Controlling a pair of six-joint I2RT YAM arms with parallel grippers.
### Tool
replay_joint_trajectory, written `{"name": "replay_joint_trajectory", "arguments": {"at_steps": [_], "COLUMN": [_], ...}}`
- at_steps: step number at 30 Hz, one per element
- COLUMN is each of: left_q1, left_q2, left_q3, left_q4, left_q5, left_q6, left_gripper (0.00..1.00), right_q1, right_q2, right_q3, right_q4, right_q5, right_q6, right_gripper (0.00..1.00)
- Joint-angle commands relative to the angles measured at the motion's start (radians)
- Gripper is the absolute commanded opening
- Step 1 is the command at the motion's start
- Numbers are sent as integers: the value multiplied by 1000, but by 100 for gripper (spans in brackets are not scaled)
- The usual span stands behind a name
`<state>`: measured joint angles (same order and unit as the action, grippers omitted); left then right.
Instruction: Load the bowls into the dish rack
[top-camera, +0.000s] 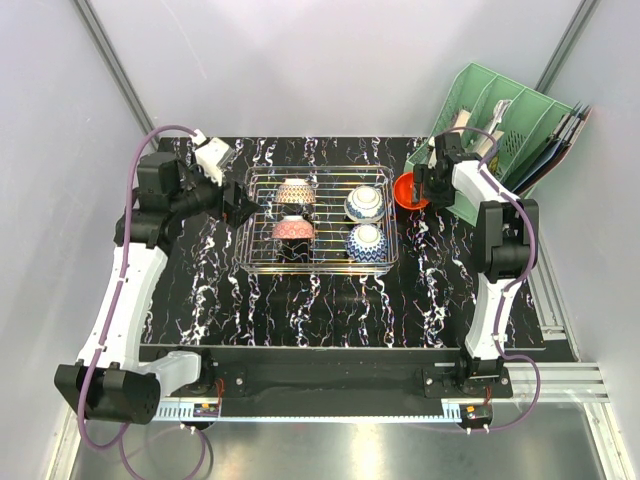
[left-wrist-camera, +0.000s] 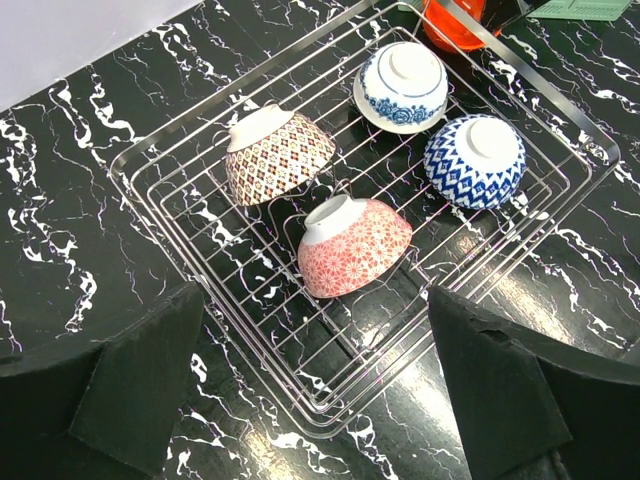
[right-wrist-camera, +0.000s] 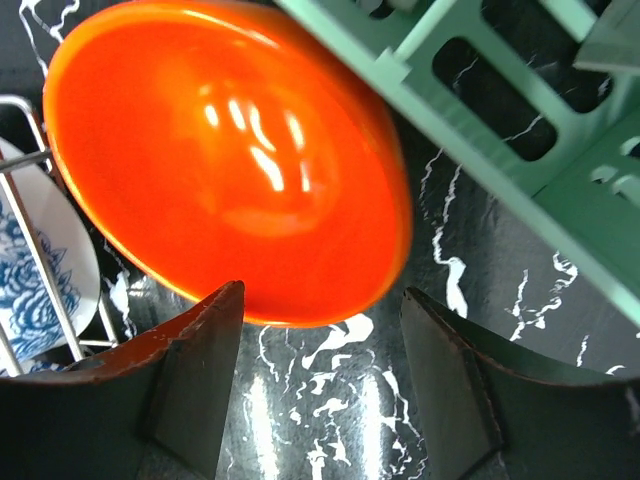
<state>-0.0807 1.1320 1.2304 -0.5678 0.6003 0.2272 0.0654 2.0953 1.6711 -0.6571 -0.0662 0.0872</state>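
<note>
The dish rack (top-camera: 318, 262) stands mid-table and holds four bowls, feet up: a brown-and-cream patterned one (top-camera: 294, 192), a pink-red one (top-camera: 293, 230), and two blue-and-white ones (top-camera: 364, 204) (top-camera: 367, 243). The left wrist view shows them too (left-wrist-camera: 277, 157) (left-wrist-camera: 355, 247) (left-wrist-camera: 403, 85) (left-wrist-camera: 475, 160) inside the rack (left-wrist-camera: 140, 190). My left gripper (left-wrist-camera: 315, 335) is open and empty over the rack's left corner. The orange-red bowl (right-wrist-camera: 230, 160) sits mouth up on the table right of the rack (top-camera: 406, 190). My right gripper (right-wrist-camera: 322, 300) is open at its near rim, left fingertip (right-wrist-camera: 215, 320) against the bowl's edge.
The green slotted organiser (top-camera: 500, 130) with utensils stands at the back right, close behind the orange bowl, and fills the upper right of the right wrist view (right-wrist-camera: 500, 120). A blue-and-white bowl (right-wrist-camera: 40, 270) and a rack wire (right-wrist-camera: 22, 200) show at that view's left edge.
</note>
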Motion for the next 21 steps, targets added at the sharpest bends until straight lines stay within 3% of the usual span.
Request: {"name": "replay_joint_trajectory", "arguments": {"at_steps": [1,8,13,19,21], "left_q1": [-4,-4,-4,-5,-11], "left_q2": [-29,-34,-38,-38,-32], "left_q3": [-16,-16,-22,-25,-23], "left_q4": [51,49,49,48,48], "left_q5": [-4,0,1,1,1], "left_q6": [-11,-12,-17,-15,-19], "left_gripper": [99,99,99,99,99], "right_q1": [-7,-6,-7,-6,-6], "right_q2": [-32,-1,28,48,58], "right_q3": [27,29,41,33,29], "right_q4": [57,102,119,120,120], "right_q5": [63,109,100,51,45], "right_q6": [5,20,14,29,29], "right_gripper": [72,64,47,44,34]}}
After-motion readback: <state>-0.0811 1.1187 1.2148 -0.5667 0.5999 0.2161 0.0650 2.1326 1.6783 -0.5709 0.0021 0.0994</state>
